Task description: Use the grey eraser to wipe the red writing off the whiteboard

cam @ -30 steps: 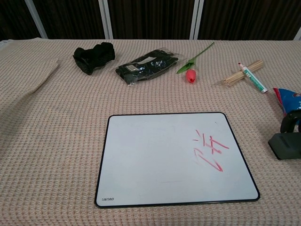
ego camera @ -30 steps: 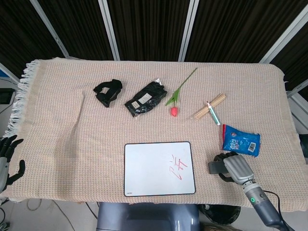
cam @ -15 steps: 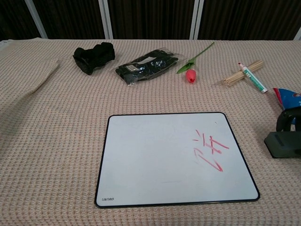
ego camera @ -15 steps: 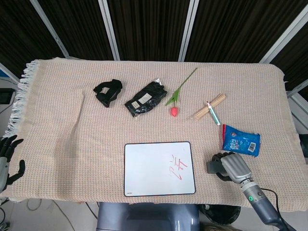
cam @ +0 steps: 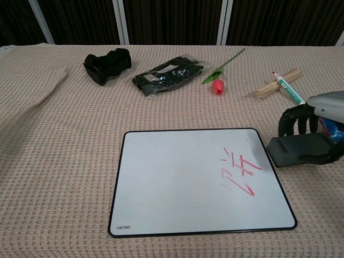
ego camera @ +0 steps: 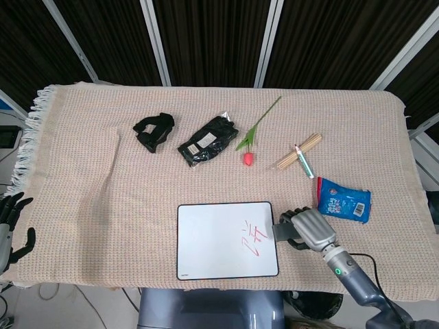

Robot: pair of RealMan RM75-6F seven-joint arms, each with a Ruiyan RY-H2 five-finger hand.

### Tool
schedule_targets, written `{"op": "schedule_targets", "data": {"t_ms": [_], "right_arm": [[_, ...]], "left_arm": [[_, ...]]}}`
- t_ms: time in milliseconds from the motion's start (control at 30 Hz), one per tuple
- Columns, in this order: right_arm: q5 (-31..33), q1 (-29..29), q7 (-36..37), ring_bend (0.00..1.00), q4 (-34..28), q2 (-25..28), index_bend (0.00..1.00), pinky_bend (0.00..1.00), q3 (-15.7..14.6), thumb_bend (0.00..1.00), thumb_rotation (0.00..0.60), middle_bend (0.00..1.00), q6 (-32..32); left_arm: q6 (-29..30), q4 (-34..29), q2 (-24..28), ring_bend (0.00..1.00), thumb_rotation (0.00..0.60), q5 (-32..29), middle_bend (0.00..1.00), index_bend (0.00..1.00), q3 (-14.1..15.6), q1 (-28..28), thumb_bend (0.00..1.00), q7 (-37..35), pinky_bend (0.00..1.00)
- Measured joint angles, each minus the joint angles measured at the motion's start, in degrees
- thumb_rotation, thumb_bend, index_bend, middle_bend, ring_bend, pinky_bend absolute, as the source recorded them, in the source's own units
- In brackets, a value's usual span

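The grey eraser [cam: 299, 150] is being carried leftward from near the tabletop's right edge, now just beside the whiteboard [ego camera: 212, 240], by the right hand [ego camera: 310, 228]; its fingers [cam: 294, 119] are being kept curled around it. The red writing [cam: 240, 172] is being left unwiped. The left hand [ego camera: 9, 226] is being held open at the left edge.

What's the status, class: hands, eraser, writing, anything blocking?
Right hand holds the grey eraser at the whiteboard right edge. Left hand idle off the table. Red writing intact. Path clear.
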Motion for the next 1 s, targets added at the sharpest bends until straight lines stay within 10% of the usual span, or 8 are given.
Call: {"op": "schedule_targets", "data": {"t_ms": [500,1000], "right_arm": [[14.53,8.13,-12.72,0.49,1.91,-13.39,0.48,0.44,7.20,0.44,0.600,0.48,-1.86],[14.99,9.31,-17.17,0.50,2.36,-18.04,0.49,0.44,3.13,0.44,0.600,0.50,0.00]], "left_arm": [[0.03,0.13,0.40,0.00,0.600,-0.08,0.05,0.15,-0.15,0.06,0.53,-1.01,0.05],[-0.34,0.37,0.61,0.00,0.600,-0.26,0.05,0.15,-0.24,-0.09,0.53,-1.62,0.05]]}}
